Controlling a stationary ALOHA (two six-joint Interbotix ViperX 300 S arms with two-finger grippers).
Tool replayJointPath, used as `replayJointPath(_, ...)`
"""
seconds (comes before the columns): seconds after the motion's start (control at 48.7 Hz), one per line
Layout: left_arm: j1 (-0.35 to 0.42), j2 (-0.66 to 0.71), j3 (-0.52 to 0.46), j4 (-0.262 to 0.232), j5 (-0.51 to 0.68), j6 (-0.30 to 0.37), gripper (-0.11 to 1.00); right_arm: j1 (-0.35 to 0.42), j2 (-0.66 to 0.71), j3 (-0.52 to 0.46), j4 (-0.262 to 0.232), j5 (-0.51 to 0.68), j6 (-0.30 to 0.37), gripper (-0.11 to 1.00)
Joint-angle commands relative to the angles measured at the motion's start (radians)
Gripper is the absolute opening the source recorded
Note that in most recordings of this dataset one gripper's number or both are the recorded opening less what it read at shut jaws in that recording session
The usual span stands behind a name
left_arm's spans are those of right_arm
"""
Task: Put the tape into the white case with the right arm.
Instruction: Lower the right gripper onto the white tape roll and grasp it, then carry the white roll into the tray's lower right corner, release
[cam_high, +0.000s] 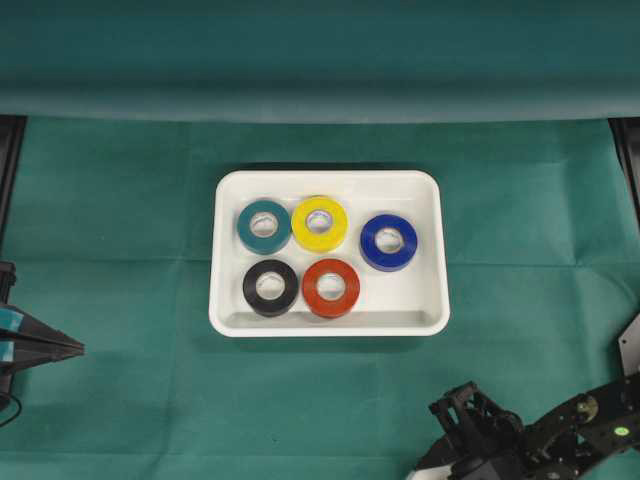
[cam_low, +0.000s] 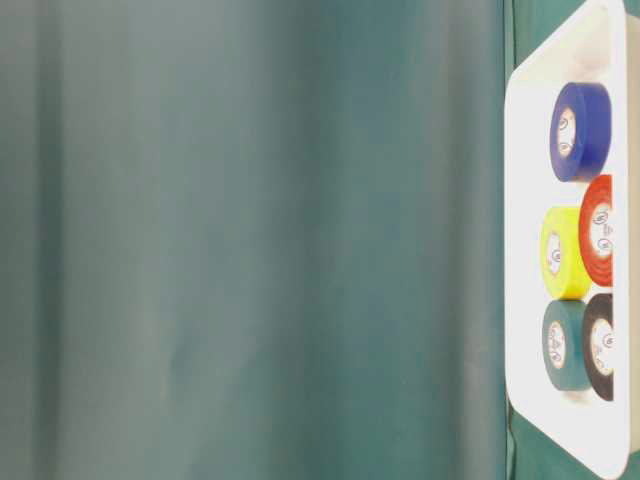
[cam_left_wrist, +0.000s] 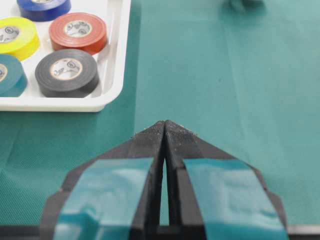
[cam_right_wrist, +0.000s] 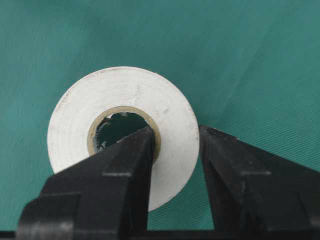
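The right gripper (cam_right_wrist: 175, 145) is clamped on a white tape roll (cam_right_wrist: 122, 107), one finger (cam_right_wrist: 132, 150) inside the core, the other against the outer wall, over green cloth (cam_right_wrist: 250, 60). The left gripper (cam_left_wrist: 165, 131) is seen closed, empty. The white case (cam_high: 430, 260), well apart, is loaded with five coloured rolls.

The left gripper (cam_left_wrist: 165, 131) rests over the green cloth (cam_left_wrist: 225, 75) with its two blue-banded fingers (cam_left_wrist: 112, 185) pressed together. Up left, the white case (cam_left_wrist: 112, 75) holds black (cam_left_wrist: 66, 72), red (cam_left_wrist: 78, 32), yellow (cam_left_wrist: 17, 37), blue (cam_left_wrist: 44, 7) and teal (cam_left_wrist: 9, 75) tape rolls.
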Motion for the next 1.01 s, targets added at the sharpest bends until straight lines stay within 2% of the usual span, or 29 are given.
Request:
replayJointPath(0.0, 0.002, 0.008, -0.014, 0.0, -0.009, 0.002, 0.0, 0.012, -0.046, -0.035, 0.002, 0.034, 0.003, 0.01)
replayJointPath(0.247, 0.002, 0.008, -0.014, 0.0, -0.009, 0.002, 0.0, 0.037, -0.075, -0.08, 0.003, 0.196, 0.002, 0.01)
replayJointPath(0.596, 0.002, 0.008, -0.014, 0.0, -0.009, 0.002, 0.0, 0.021, -0.077, -0.083, 0.003, 0.218, 0.0, 0.01)
replayJointPath(0.781, 0.002, 0.008, -0.014, 0.0, -0.009, 0.0, 0.0, -0.057, -0.087, -0.095, -0.002, 0.256, -0.009, 0.01)
replayJointPath(0.986, 0.002, 0.008, -0.014, 0.0, -0.009, 0.0, 0.0, -0.209, -0.12, -0.11, -0.02, 0.265, -0.015, 0.01)
